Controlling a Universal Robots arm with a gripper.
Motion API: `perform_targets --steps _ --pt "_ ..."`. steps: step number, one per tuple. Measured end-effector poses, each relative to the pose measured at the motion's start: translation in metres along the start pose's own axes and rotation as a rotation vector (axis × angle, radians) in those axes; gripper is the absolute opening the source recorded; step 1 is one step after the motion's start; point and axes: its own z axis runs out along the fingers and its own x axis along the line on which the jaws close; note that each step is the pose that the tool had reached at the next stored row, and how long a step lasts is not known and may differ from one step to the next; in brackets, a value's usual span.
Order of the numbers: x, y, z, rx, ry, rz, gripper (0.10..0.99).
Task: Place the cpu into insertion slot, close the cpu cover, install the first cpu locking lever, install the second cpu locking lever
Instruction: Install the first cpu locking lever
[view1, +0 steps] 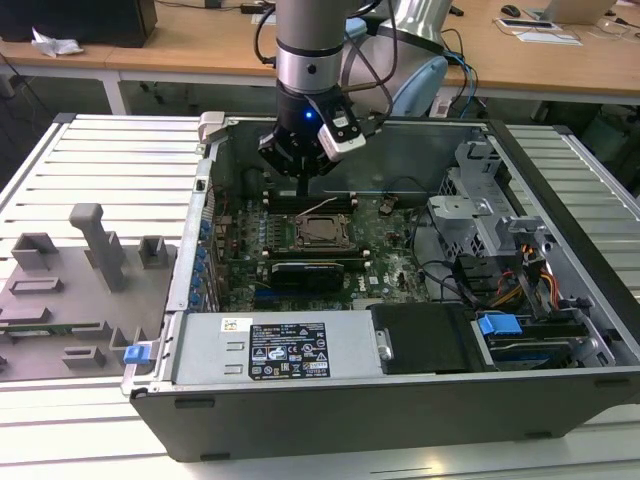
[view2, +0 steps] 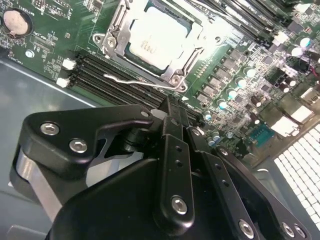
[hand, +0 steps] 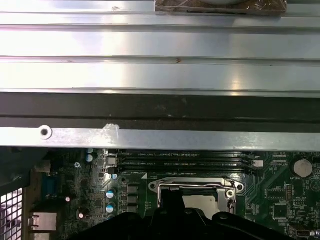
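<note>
Jaws (view2: 172, 112) closed; pale silver cpu (view2: 159, 31) seated under cpu cover (view2: 116, 30)

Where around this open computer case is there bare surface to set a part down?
Free: the ribbed metal tabletop beyond the grey fixture blocks, and its strip on the exterior view's right. Crowded: the green motherboard under the black gripper, and the cabled drive bay.

**Lighting & image quality**

Bright, even overhead light. Glare on aluminium rails (hand: 160, 50) at 12 o'clock in first wrist view; cpu (view2: 157, 35) lid washed out in second wrist view. Gripper (view2: 172, 165) foreground soft, shadowed.
</note>
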Motion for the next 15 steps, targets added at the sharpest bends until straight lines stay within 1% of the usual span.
perform_targets --steps 3,4,6,8,11,15 --pt "-0.0021 0.0006 0.0044 -0.001 -0.0009 -0.031 0.106" --pt "-0.0035 0.0011 0.0054 -0.001 -0.0009 -0.033 0.106" --pt "-0.0104 0.0040 0.0103 -0.001 -0.0009 -0.033 0.106" --pt "-0.0120 0.0059 0.0130 -0.001 -0.0009 -0.033 0.106" --pt "-0.0157 0.0107 0.0203 -0.001 -0.0010 -0.033 0.106" --pt "-0.0186 0.0127 0.0237 -0.001 -0.0009 -0.033 0.106"
